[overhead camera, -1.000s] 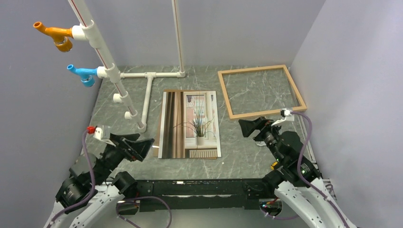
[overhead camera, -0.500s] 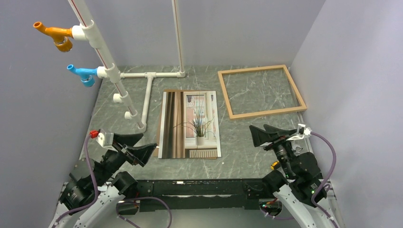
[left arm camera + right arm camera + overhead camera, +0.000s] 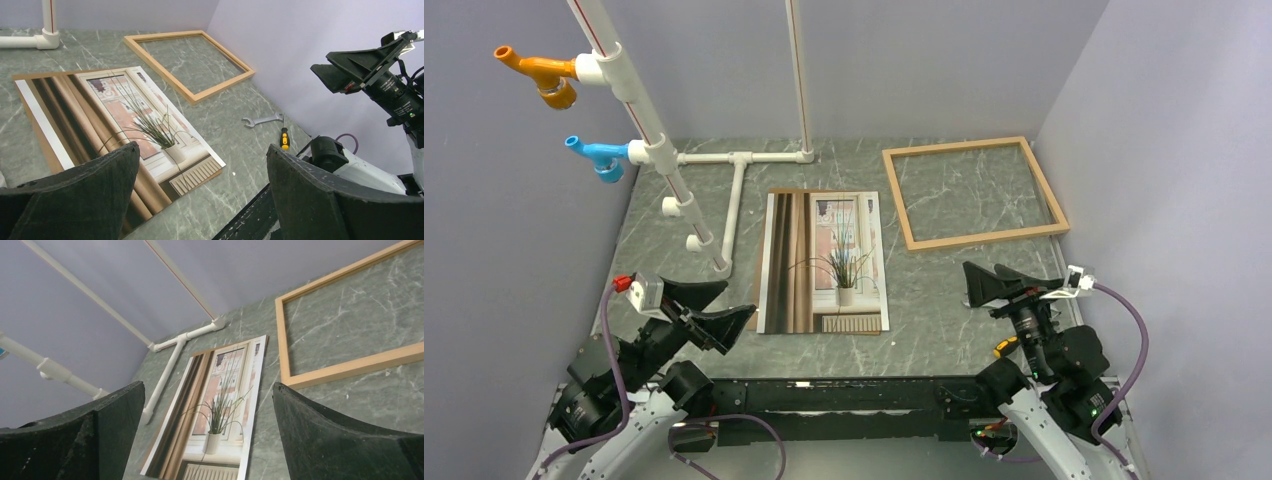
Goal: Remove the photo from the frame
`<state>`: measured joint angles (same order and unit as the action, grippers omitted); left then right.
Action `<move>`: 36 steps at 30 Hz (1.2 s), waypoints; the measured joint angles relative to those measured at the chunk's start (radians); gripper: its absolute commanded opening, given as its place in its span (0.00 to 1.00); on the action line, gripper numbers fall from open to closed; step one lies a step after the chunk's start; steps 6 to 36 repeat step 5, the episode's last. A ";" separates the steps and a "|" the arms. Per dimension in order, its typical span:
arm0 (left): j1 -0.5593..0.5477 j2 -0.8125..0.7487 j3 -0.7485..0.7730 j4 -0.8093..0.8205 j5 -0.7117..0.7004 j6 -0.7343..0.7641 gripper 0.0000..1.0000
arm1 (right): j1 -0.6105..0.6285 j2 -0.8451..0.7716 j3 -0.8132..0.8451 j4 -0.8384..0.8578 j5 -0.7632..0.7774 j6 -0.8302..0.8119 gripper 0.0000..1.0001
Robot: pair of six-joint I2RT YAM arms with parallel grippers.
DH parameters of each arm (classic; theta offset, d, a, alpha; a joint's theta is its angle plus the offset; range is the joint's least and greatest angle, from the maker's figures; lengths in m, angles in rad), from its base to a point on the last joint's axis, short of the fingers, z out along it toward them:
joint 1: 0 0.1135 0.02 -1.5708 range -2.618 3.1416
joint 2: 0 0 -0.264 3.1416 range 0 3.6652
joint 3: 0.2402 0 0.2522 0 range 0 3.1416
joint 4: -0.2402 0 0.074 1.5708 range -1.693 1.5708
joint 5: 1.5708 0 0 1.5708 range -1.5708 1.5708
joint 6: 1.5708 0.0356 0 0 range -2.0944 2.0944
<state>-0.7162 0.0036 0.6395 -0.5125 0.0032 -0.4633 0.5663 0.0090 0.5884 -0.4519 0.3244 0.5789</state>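
Observation:
The photo (image 3: 824,262) lies flat, picture side up, in the middle of the table, on a brown backing whose edge shows at its top and left. It also shows in the left wrist view (image 3: 115,120) and the right wrist view (image 3: 215,410). The frame (image 3: 972,237) lies empty at the back right, apart from the photo, with bare table inside it; it shows in both wrist views (image 3: 165,77) (image 3: 350,371). My left gripper (image 3: 709,308) is open and empty, just left of the photo's near corner. My right gripper (image 3: 1004,282) is open and empty, near the frame's front rail.
A white pipe structure (image 3: 734,205) with orange (image 3: 539,75) and blue (image 3: 596,157) fittings stands at the back left. A wrench (image 3: 260,120) and a yellow-handled screwdriver (image 3: 284,138) lie near the right arm's base. Walls close in the table on three sides.
My right gripper has drawn back from the frame's front rail toward the near right. My left gripper has pulled back slightly. Photo and frame have not moved.

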 measured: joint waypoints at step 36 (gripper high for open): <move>0.000 0.000 0.000 0.000 0.000 0.000 0.99 | 0.000 0.000 -0.003 -0.011 0.035 0.011 1.00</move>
